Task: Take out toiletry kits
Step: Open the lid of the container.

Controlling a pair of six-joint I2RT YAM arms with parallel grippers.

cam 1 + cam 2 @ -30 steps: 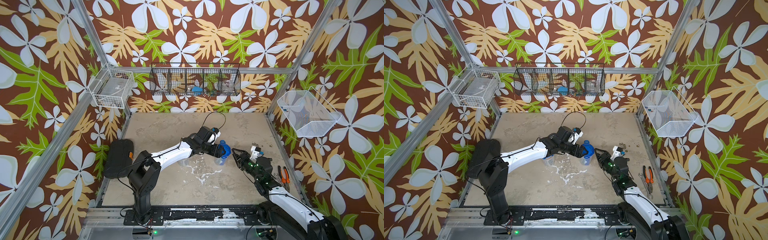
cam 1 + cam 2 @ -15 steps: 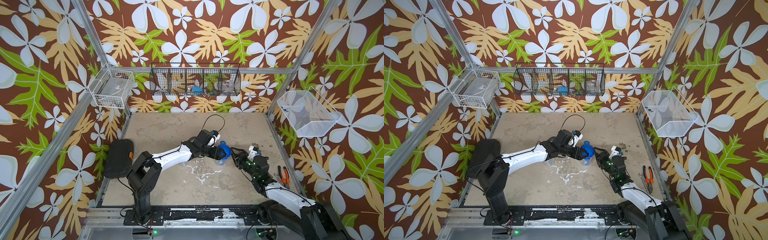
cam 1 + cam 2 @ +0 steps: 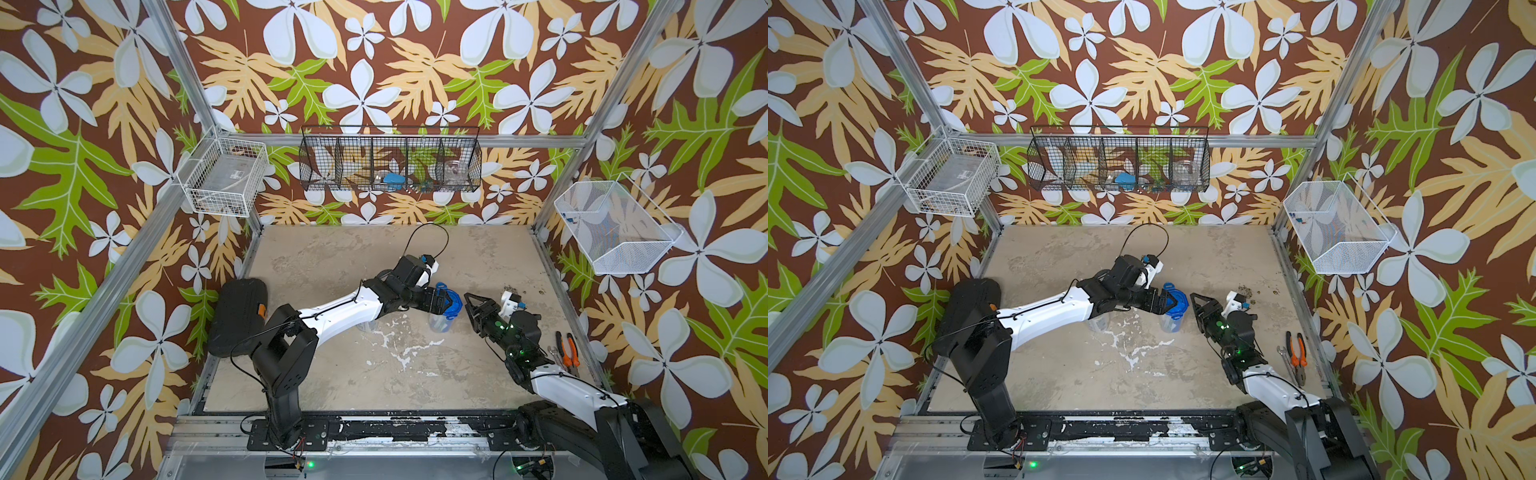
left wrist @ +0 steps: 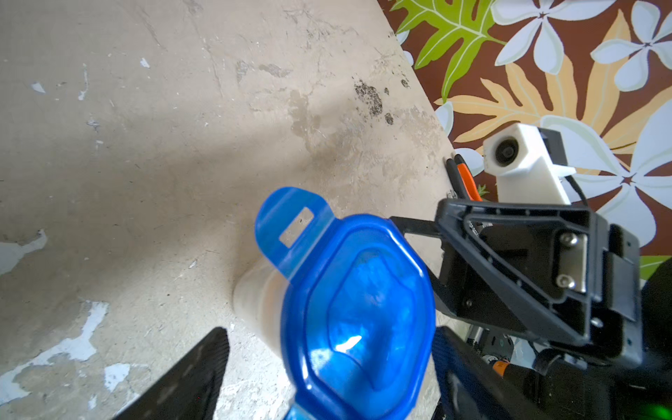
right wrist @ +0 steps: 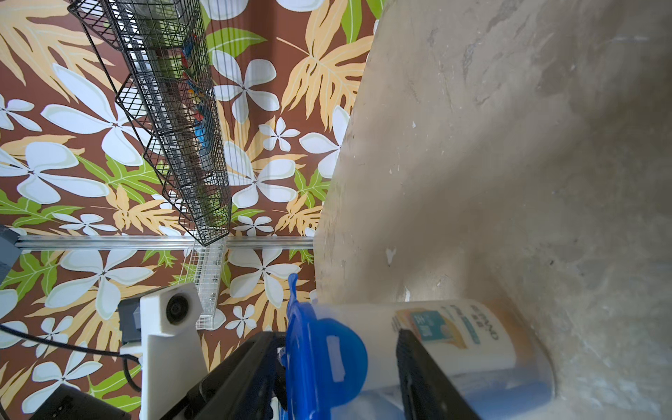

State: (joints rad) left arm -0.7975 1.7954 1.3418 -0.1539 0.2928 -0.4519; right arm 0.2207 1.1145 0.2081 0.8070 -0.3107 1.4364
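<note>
Kit (image 5: 454,340) sits inside a clear jar (image 5: 534,360) standing on the desk (image 3: 374,257). It shows as a white tube with an orange-and-blue label and dark print, plus something blue packed at the jar's base. Blue lid (image 4: 356,309) is at the jar mouth, one slotted tab sticking up.

Left jaws are open, spread either side of the lid. Bare desk shows between one finger (image 4: 189,374) and the lid rim, and the kit is below them. Right jaws stand apart, empty, just beside the jar on the side away from the left jaws. One finger (image 5: 418,374) crosses in front of the jar wall; contact cannot tell.

Only the right wrist view shows the kit's label. In both top views the jar reads as a clear cup with a blue tint. The left wrist view hides the kit under the lid but shows orange pliers (image 4: 469,182) beyond the right jaws. The top views alone show a second jar (image 3: 368,326), back from the left jaws under that arm.
</note>
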